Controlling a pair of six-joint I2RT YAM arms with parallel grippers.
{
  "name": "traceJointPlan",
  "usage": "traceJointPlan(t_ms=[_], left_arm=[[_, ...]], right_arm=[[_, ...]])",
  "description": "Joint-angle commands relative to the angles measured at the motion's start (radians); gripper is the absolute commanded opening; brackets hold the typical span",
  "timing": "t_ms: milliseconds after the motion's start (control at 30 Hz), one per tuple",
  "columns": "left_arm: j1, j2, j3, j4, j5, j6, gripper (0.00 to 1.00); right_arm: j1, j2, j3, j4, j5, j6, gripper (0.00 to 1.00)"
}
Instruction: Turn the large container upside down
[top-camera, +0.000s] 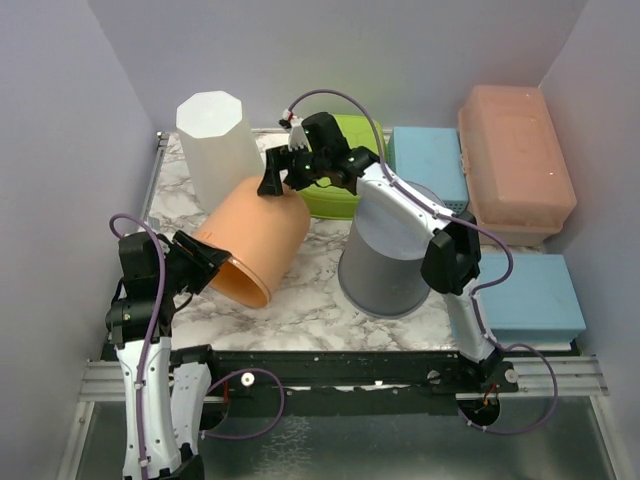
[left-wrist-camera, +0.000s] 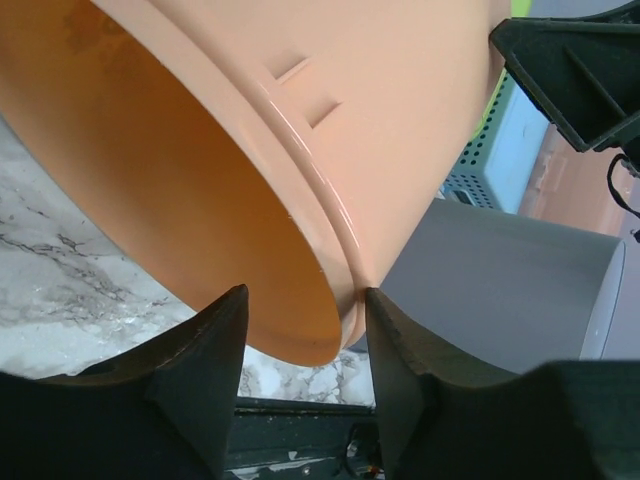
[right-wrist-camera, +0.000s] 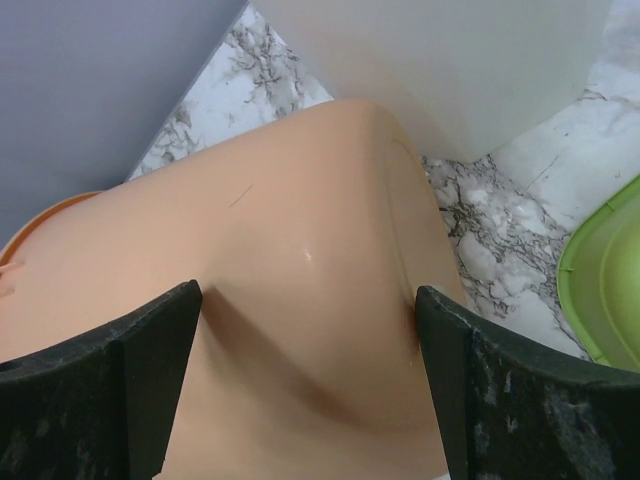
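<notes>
Orange plastic bucket (top-camera: 255, 235) tipped on its side on the marble-patterned tabletop (top-camera: 310, 300), an arm at each end.

Nearest, the left gripper (left-wrist-camera: 300, 300) straddles the bucket's rim with its jaws parted: one finger (left-wrist-camera: 205, 350) sits inside the mouth with a gap to the wall, and the other is right against the outside of the rim. The bucket lies with its open mouth facing the left arm, its closed base toward the back. Just to its right stands an upturned grey plastic bin (top-camera: 390, 255). Over the base, the right gripper (top-camera: 275, 175) hangs with jaws spread wide, both fingers over the bucket's outer wall; whether they touch it I cannot tell. Behind are a tall white octagonal container (top-camera: 215, 140), a lime-green plastic tray (top-camera: 340, 195), a light blue box (top-camera: 428, 160) and a pink lidded box (top-camera: 515, 165).
</notes>
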Motion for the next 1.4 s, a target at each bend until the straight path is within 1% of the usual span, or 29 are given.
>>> traceJointPlan(t_ms=[0,133,233,400,533,700,733,767,833,867,933,1000,1033,1133,1233,1367], left_arm=[[-0.004,-0.004,-0.041,0.007,-0.007,0.009,0.49],[-0.004,-0.003,-0.029,-0.012,-0.032,0.023,0.42],[-0.003,0.007,-0.005,-0.027,-0.043,0.033,0.40],[-0.003,0.016,0.025,-0.028,-0.031,0.042,0.39],[-0.004,0.020,0.028,-0.024,-0.011,0.044,0.36],[-0.004,0.018,0.010,-0.016,-0.004,0.039,0.33],[-0.004,0.017,0.008,-0.015,-0.005,0.039,0.32],[-0.003,0.015,0.009,-0.015,-0.004,0.040,0.32],[-0.003,0.014,0.017,-0.016,-0.006,0.043,0.30],[-0.004,0.013,0.020,-0.019,-0.011,0.044,0.30],[-0.003,0.017,0.034,-0.033,-0.026,0.054,0.29],[-0.005,0.021,0.038,-0.046,-0.040,0.065,0.29],[-0.004,0.021,0.037,-0.048,-0.045,0.067,0.29],[-0.006,0.020,0.030,-0.054,-0.052,0.072,0.30],[-0.006,0.017,0.023,-0.062,-0.056,0.076,0.30],[-0.007,0.018,0.015,-0.061,-0.057,0.080,0.30]], right_arm=[[-0.002,-0.005,-0.003,-0.002,-0.142,0.015,0.89],[-0.009,-0.041,-0.043,0.010,-0.180,0.022,0.88],[-0.008,-0.104,-0.099,0.049,-0.236,0.050,0.83],[-0.008,-0.247,-0.256,0.159,-0.284,0.109,0.82],[0.002,-0.309,-0.300,0.151,-0.311,0.110,0.82],[0.023,-0.336,-0.322,0.151,-0.329,0.124,0.81],[0.025,-0.337,-0.324,0.149,-0.317,0.125,0.81],[0.027,-0.338,-0.325,0.134,-0.266,0.121,0.81],[0.027,-0.333,-0.320,0.094,-0.101,0.107,0.83],[0.027,-0.318,-0.293,0.047,-0.006,0.090,0.85],[0.025,-0.273,-0.218,-0.035,0.124,0.050,0.89],[0.012,-0.217,-0.146,-0.094,0.162,0.030,0.91],[0.002,-0.193,-0.125,-0.106,0.147,0.028,0.92],[-0.023,-0.140,-0.100,-0.103,0.035,0.048,1.00],[-0.025,-0.099,-0.087,-0.103,-0.082,0.061,1.00],[-0.025,-0.105,-0.150,-0.027,-0.208,0.119,0.98]])
